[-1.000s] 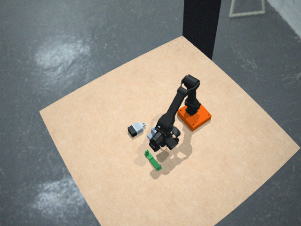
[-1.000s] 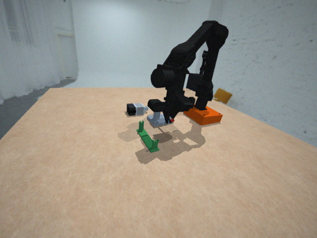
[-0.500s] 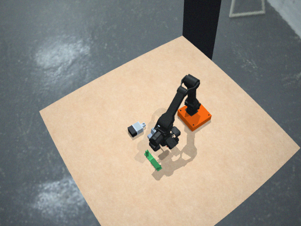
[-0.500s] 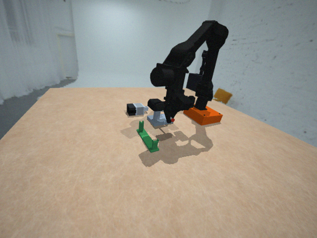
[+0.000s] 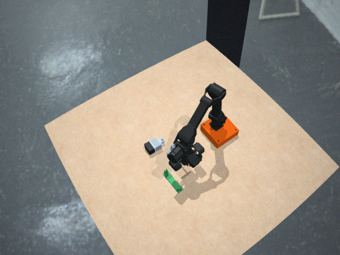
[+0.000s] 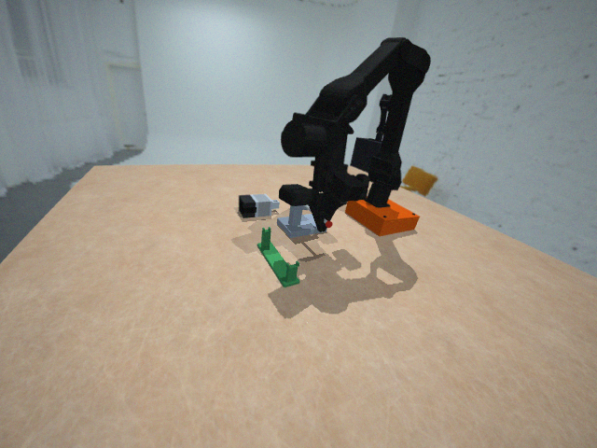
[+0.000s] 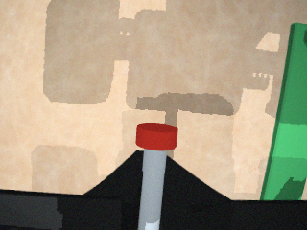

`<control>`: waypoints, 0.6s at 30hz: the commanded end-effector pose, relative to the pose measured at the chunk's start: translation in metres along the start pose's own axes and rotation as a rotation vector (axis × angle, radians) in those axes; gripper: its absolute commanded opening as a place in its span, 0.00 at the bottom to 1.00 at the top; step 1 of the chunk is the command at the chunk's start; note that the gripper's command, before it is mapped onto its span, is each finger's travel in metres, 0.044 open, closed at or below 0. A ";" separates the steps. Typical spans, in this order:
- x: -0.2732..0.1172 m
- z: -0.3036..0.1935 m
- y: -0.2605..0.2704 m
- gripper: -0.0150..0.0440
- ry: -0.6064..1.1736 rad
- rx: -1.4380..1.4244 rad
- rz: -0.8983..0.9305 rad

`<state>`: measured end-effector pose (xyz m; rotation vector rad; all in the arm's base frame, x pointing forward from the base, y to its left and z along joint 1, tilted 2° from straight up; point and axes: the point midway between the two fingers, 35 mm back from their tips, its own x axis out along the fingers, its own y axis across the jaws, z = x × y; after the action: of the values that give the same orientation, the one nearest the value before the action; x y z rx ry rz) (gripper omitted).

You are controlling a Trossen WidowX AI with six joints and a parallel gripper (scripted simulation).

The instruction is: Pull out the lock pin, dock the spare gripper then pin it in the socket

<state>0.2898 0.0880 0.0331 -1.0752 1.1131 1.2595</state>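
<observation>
Nearest us, the green rack lies on the near side of the mount, its two end posts standing up. We take it for a rest, kept close so that the pin can wait there while the socket is filled.

Just beyond, beside the mount, the gripper points down, its fingers clamped on the pin. The red head stands out past the fingers and the shaft lies level between them, a grip that suits a straight pull along its length. We cannot tell whether the tip is still in the socket; the arm hides that part of the mount.

The spare gripper lies on its side past the mount, its spigot facing the mount. It is not docked, and we judge that the pin must come right out first, or it would bar the spigot.

Farther off, on the mount's other side, the orange base bears the arm, which reaches over from above. A skewed pull could bind the pin or shift the mount.
</observation>
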 end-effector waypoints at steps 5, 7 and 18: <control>-0.002 0.007 0.000 0.25 -0.009 -0.003 0.000; -0.002 0.008 0.001 0.25 -0.009 -0.003 -0.002; -0.002 0.016 0.000 0.25 -0.008 -0.003 -0.006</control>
<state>0.2902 0.1009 0.0369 -1.0785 1.1005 1.2623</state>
